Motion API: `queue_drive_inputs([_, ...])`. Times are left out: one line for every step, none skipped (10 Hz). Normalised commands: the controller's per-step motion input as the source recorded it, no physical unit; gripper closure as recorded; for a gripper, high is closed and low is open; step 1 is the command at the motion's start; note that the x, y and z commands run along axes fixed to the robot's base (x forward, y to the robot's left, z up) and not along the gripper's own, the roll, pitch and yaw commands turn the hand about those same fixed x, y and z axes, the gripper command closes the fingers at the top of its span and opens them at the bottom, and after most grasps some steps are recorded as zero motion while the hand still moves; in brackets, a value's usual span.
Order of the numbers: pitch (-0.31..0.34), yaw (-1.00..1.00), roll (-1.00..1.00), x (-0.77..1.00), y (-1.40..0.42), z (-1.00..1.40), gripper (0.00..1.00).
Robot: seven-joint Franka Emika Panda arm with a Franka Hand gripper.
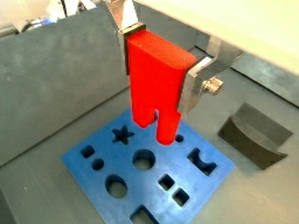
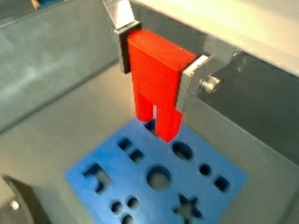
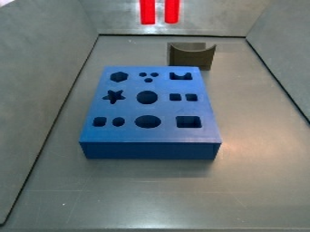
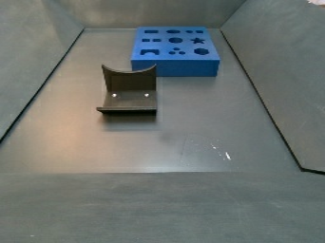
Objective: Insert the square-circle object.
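Observation:
My gripper point(image 1: 162, 61) is shut on the square-circle object point(image 1: 152, 92), a bright red piece with two prongs pointing down. Both wrist views show it, and the gripper point(image 2: 158, 57) clamps the upper body of the red piece point(image 2: 158, 96) between its silver fingers. The prong tips hang above the blue board point(image 1: 142, 179) with shaped holes, and I cannot tell whether they touch it. In a side view only the two red prongs point(image 3: 159, 11) show, high above the far edge of the board point(image 3: 151, 145). The gripper is out of the other side view.
A dark grey curved block point(image 3: 190, 54) stands on the floor just behind the board, and it also shows in a wrist view point(image 1: 254, 133). In a side view the block point(image 4: 127, 92) sits in front of the board point(image 4: 178, 61). Grey walls enclose the floor.

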Motion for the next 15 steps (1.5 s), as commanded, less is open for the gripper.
queue_drive_inputs([0.0, 0.04, 0.02, -0.61, -0.2, -1.0, 1.0])
queue_drive_inputs([0.0, 0.04, 0.03, -0.61, -0.19, -1.0, 1.0])
queue_drive_inputs([-0.014, 0.0, 0.07, -0.56, -0.17, -1.0, 1.0])
queue_drive_inputs([-0.059, -0.05, 0.15, -0.35, -0.19, -1.0, 1.0])
queue_drive_inputs([-0.021, -0.11, 0.24, -0.16, -0.25, -0.87, 1.0])
queue_drive_inputs([-0.001, -0.12, 0.27, -0.15, -0.29, -0.81, 1.0])
queue_drive_inputs([-0.003, -0.08, 0.28, -0.18, -0.34, -0.79, 1.0])
queue_drive_inputs([-0.019, -0.03, 0.27, -0.15, -0.41, -0.85, 1.0])
queue_drive_inputs([-0.081, 0.0, 0.21, -0.01, -0.35, -0.93, 1.0])
queue_drive_inputs([-0.106, 0.0, 0.0, 0.0, -0.18, -0.82, 1.0])
queue_drive_inputs([-0.104, 0.0, -0.01, 0.0, -0.12, -0.73, 1.0])
queue_drive_inputs([-0.09, 0.0, -0.05, 0.0, -0.07, -0.61, 1.0])
queue_drive_inputs([-0.111, 0.0, -0.12, 0.0, -0.09, -0.47, 1.0])
queue_drive_inputs([-0.107, 0.0, -0.11, -0.01, -0.08, -0.39, 1.0])
queue_drive_inputs([-0.087, 0.0, -0.07, -0.01, -0.09, -0.37, 1.0])
